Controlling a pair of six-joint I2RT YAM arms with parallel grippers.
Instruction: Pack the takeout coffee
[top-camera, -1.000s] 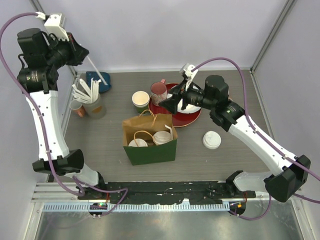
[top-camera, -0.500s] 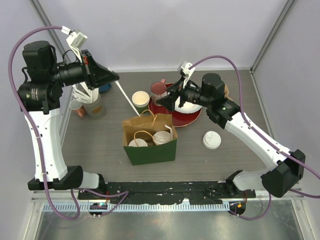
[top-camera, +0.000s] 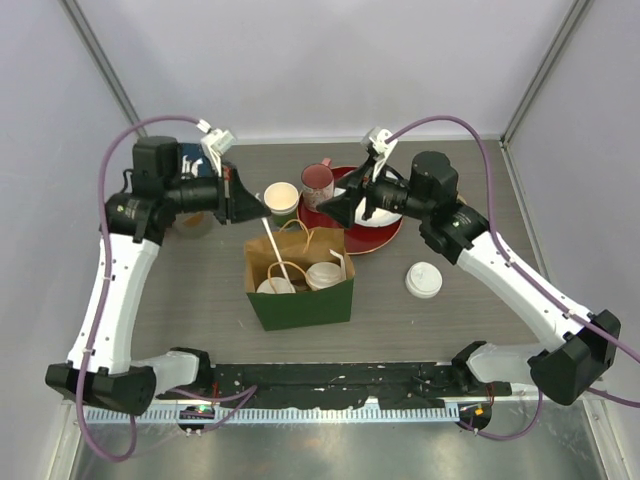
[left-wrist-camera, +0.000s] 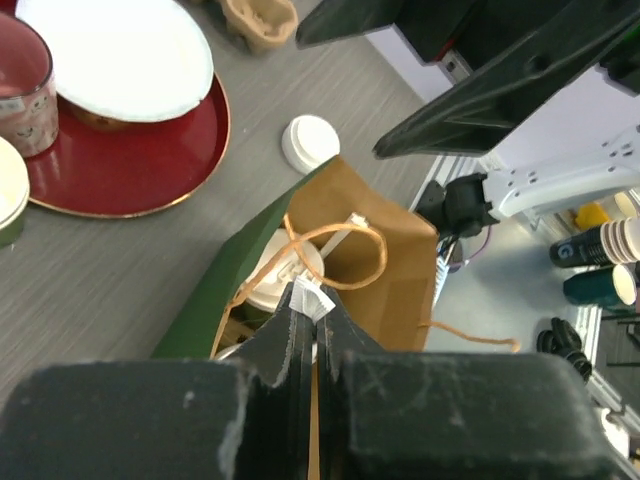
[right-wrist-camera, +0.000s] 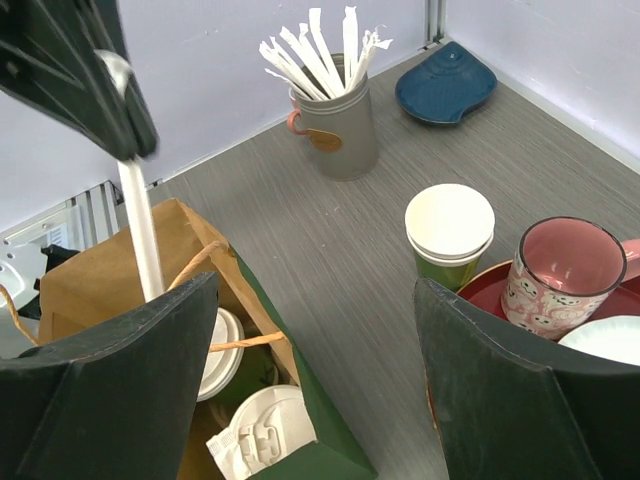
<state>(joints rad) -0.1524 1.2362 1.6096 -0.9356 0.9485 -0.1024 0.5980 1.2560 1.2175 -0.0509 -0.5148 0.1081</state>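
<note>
— Left tool (top-camera: 245, 203): what is it doing?
— It is clenched on a wrapped straw (top-camera: 277, 250), whose lower end reaches into the open mouth of the green paper bag (top-camera: 300, 305) on the counter (top-camera: 195, 290).
— And the coffee?
— Two lidded cups (top-camera: 325, 275), small with round white tops, stand side by side inside the bag. Behind the bag an unlidded green cup (top-camera: 281, 198) with a cream rim stands just beside the pink mug (top-camera: 318, 183). The right tool (top-camera: 335, 210) hangs released near the red plate (top-camera: 378, 243), holding nothing. A loose white lid (top-camera: 424, 279) lies right of the bag.
— What differs?
— A second ago the left arm was raised at the back-left corner with the straw; now it has swung over to the bag. The right arm, cups and lid sit as before.
</note>
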